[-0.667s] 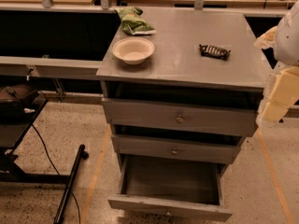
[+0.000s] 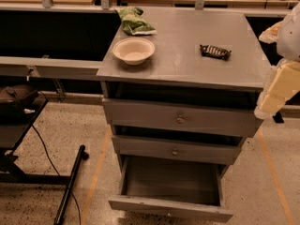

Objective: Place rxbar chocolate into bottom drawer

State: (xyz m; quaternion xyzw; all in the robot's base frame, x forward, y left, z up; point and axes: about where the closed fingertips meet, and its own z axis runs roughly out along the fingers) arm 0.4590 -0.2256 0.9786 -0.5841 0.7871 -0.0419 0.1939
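A single camera looks down from above and in front of the grey bench (image 2: pixel 178 55), facing its drawer fronts almost squarely. The tilt is steep enough that the bench top and the inside of the open bottom drawer (image 2: pixel 171 182) both show. It sits at middle range, so the whole bench fits, with speckled floor (image 2: pixel 70 130) on either side. The claw (image 2: pixel 276 90) enters at the right edge, beside the bench's right front corner.
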